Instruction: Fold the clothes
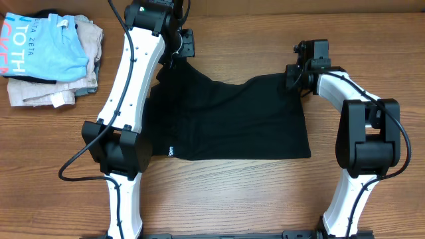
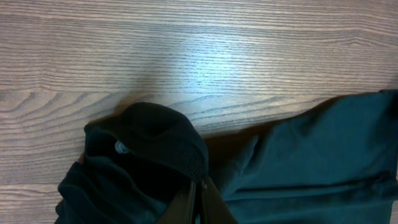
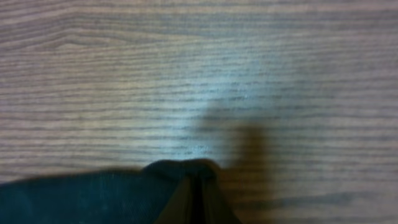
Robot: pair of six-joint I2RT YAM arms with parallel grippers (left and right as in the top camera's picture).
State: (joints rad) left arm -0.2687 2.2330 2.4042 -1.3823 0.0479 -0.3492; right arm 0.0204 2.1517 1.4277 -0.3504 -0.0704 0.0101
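Evidently early stage: black fabric garment [image 1: 232, 123] lies spread mostly flat across centre of wooden table [image 1: 265, 199], no fold visible yet. Pile of folded light-coloured clothes [image 1: 50, 56] sits upper left of overhead frame, seemingly done. Both claws pinched tight on cloth: left gripper [image 2: 199, 199] on bunched upper-left corner, right gripper [image 3: 196, 190] on upper-right edge. Left to do: every fold on this piece. Unclear: garment type, sleeves. Fingers cut off at bottom of both wrist frames; right wrist view blurred.
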